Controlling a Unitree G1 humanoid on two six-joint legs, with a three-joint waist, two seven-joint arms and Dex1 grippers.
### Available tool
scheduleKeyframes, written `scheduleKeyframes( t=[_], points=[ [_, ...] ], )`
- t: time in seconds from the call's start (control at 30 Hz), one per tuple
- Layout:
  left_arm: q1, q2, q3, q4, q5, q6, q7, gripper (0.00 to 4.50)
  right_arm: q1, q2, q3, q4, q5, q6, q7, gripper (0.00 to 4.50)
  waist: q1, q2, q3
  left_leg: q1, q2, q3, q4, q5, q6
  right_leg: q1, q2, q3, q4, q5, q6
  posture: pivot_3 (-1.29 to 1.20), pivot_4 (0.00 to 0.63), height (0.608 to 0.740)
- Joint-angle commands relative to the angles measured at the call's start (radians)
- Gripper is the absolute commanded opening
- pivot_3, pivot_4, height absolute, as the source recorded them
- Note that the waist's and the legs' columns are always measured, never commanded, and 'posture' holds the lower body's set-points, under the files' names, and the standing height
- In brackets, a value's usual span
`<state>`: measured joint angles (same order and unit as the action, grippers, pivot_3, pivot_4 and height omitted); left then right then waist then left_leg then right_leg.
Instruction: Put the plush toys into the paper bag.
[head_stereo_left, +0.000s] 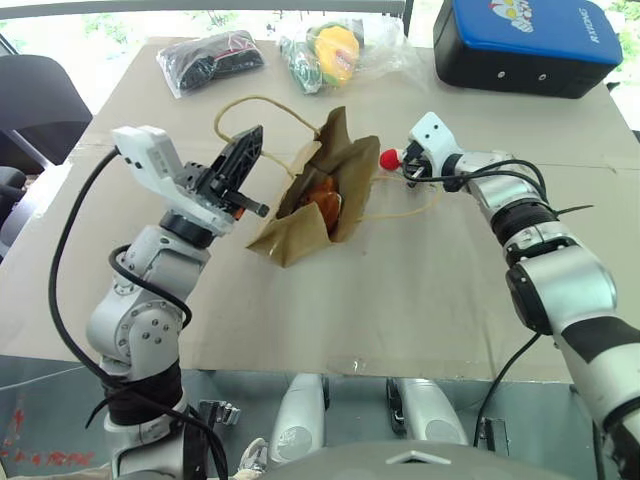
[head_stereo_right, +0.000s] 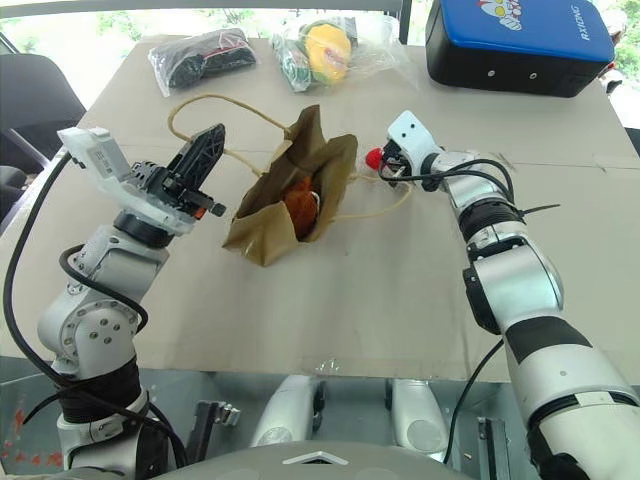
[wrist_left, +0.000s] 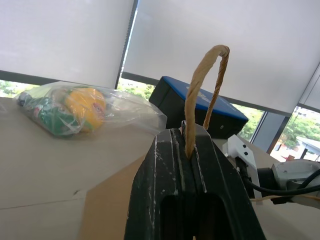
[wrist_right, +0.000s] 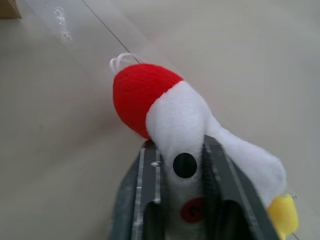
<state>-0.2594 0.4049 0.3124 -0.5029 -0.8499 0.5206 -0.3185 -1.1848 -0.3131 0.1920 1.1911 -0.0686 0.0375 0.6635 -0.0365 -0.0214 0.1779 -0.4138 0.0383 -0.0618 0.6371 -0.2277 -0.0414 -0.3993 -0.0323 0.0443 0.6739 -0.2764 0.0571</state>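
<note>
so the right gripper (head_stereo_left: 406, 166) is clamped on the white plush toy (wrist_right: 200, 135) just right of the paper bag (head_stereo_left: 320, 195), whose mouth faces it, brown toy (head_stereo_left: 322, 203) already inside, while the left gripper (head_stereo_left: 243, 160) pinches the twine handle (wrist_left: 205, 95), propping it open.

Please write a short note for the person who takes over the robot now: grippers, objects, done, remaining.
Left gripper: shut on the twine handle, holding the paper bag open.
Right gripper: shut on the white plush toy, beside the bag's mouth.
Done: brown plush toy is inside the bag.
Left: put the white toy into the bag, then release.
</note>
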Motion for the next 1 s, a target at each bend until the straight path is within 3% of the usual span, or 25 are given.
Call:
scheduleKeyframes(
  t=[0.03, 0.2, 0.37, 0.47, 0.67, 1.0],
  points=[
    [-0.01, 0.008, -0.004, -0.05, -0.025, -0.001, -0.002, 0.0, 0.054, -0.099, -0.083, -0.144, 0.06, -0.035, 0.093, 0.06, 0.004, 0.0, 0.0, 0.0, 0.0, 0.0, 0.0, 0.0, 0.0, 0.0, 0.0, 0.0, 0.0, 0.0, 0.0, 0.0, 0.15, 0.74],
    [-0.044, 0.013, -0.033, -0.009, -0.03, 0.004, -0.032, 0.0, 0.313, -0.27, -0.219, -0.875, 0.258, 0.137, 0.239, 0.06, 0.016, 0.004, 0.002, -0.002, 0.0, 0.0, 0.0, 0.0, 0.0, -0.001, -0.001, -0.001, -0.002, 0.0, 0.0, 0.0, 0.15, 0.74],
    [-0.097, 0.019, -0.06, 0.047, -0.021, 0.006, -0.071, 0.0, 0.436, -0.344, -0.187, -1.236, 0.266, 0.21, 0.261, 0.06, -0.007, 0.004, 0.002, 0.002, 0.001, 0.0, -0.001, 0.0, 0.0, 0.0, 0.001, 0.001, 0.001, 0.0, 0.0, 0.0, 0.15, 0.74],
    [-0.127, 0.02, -0.07, 0.077, -0.013, 0.004, -0.086, 0.0, 0.411, -0.315, -0.143, -1.317, 0.252, 0.276, 0.231, 0.06, -0.008, 0.004, 0.002, 0.002, 0.0, 0.0, 0.001, 0.0, 0.001, 0.0, 0.001, 0.001, 0.004, 0.0, 0.0, 0.0, 0.15, 0.74],
    [-0.178, 0.0, -0.087, 0.132, 0.009, -0.017, -0.112, 0.0, 0.337, -0.23, 0.085, -1.266, 0.026, 0.271, 0.153, 0.06, -0.003, 0.003, 0.002, 0.001, 0.0, -0.001, 0.003, 0.0, 0.0, 0.0, 0.002, 0.001, 0.004, 0.0, 0.0, 0.0, 0.15, 0.74],
    [-0.18, -0.058, -0.123, 0.149, 0.062, -0.059, -0.117, 0.0, 0.241, -0.039, 0.243, -1.165, -0.086, 0.283, 0.137, 0.06, -0.006, 0.003, 0.002, 0.0, 0.0, -0.001, 0.003, 0.002, -0.004, 0.0, 0.0, -0.001, 0.003, 0.0, 0.0, 0.0, 0.15, 0.74]
  ],
)
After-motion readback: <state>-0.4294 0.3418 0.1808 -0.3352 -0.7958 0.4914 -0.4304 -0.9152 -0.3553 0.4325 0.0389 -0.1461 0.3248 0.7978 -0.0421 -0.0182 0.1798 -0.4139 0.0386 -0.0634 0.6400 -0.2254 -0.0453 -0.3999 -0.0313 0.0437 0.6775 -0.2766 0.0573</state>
